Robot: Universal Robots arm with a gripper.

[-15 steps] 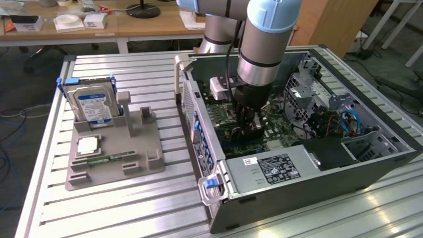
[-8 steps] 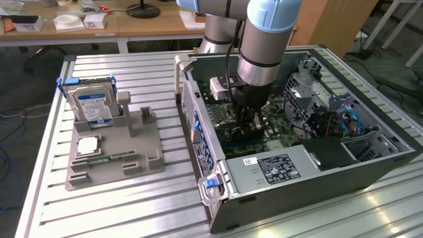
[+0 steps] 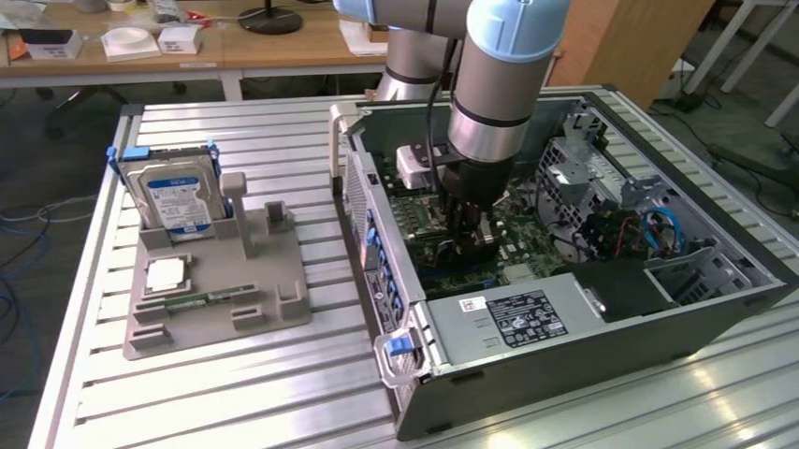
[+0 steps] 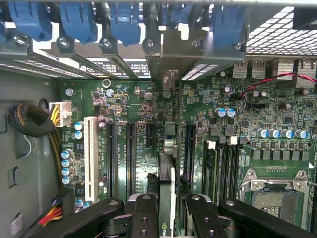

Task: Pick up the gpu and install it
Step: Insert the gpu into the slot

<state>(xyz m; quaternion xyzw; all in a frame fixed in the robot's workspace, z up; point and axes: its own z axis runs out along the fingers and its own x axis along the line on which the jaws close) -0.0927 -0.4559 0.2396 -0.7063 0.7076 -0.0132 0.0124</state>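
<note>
One thin card, the gpu (image 4: 166, 181), stands edge-on between the fingers (image 4: 143, 218) of the gripper (image 4: 168, 210), which is closed to a narrow gap on its two flat faces. The card hangs just over the green motherboard (image 4: 124, 101), in line with the long dark slots (image 4: 130, 153). Its far end points towards the blue latches (image 4: 124, 20) at the rear. Whether its lower edge sits in a slot I cannot tell.

I judge it light and stiff but fragile: the board should not be bent, and the sound hold is on the bare upper edge, clear of the contacts.

In the exterior view the arm (image 3: 500, 84) points straight down into the open computer case (image 3: 600, 355), which lies on the slatted worktop (image 3: 250, 393).
</note>
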